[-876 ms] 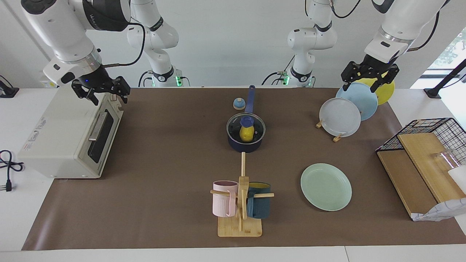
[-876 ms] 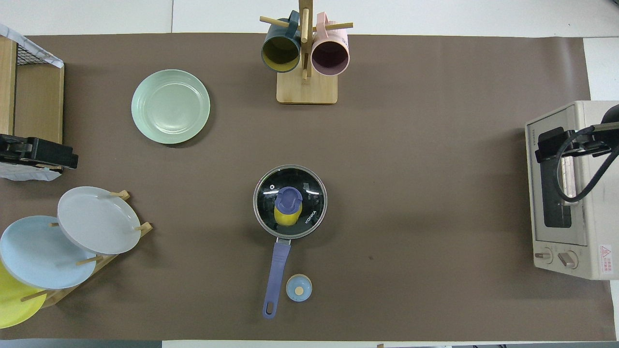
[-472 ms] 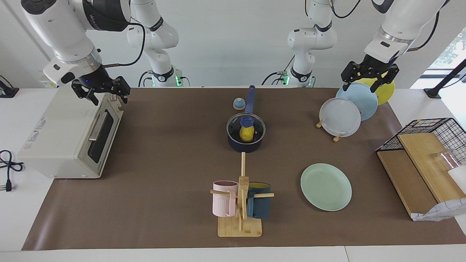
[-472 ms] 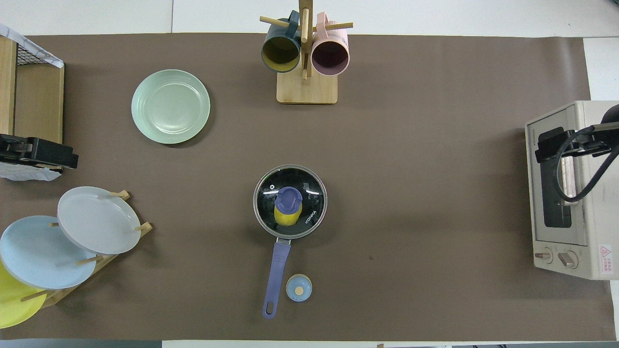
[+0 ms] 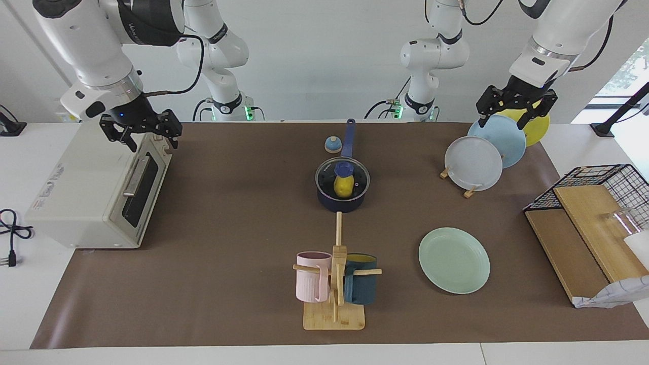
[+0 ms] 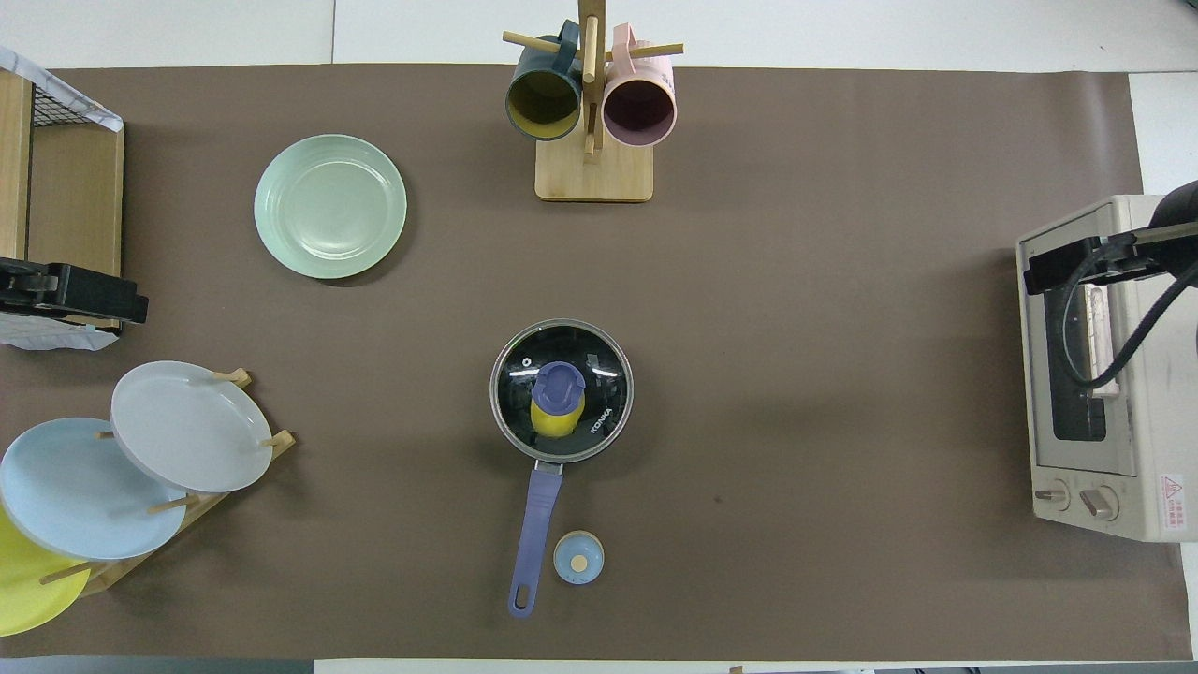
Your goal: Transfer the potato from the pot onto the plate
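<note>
The dark navy pot [image 5: 341, 202] stands mid-table with its blue handle [image 6: 532, 534] pointing toward the robots. A glass lid [image 6: 599, 374] with a blue knob sits on it. Through the lid shows the yellow potato [image 5: 344, 188] [image 6: 555, 420] inside the pot. The mint-green plate [image 5: 454, 259] [image 6: 329, 206] lies bare, farther from the robots and toward the left arm's end. My left gripper [image 5: 506, 120] [image 6: 75, 295] hangs open near the plate rack. My right gripper [image 5: 152, 143] [image 6: 1067, 267] hangs open over the toaster oven's top front edge. Neither holds anything.
A toaster oven [image 5: 96, 187] stands at the right arm's end. A rack [image 5: 469, 191] holds a grey-white plate [image 5: 473, 163], a light blue one and a yellow one. A mug tree [image 5: 334, 284] carries a pink and a teal mug. A wire basket with wooden boards [image 5: 583, 223] and a small blue knobbed disc [image 5: 332, 145] are also here.
The right gripper has shifted slightly over the toaster oven. The left gripper and everything on the table stay as they were.
</note>
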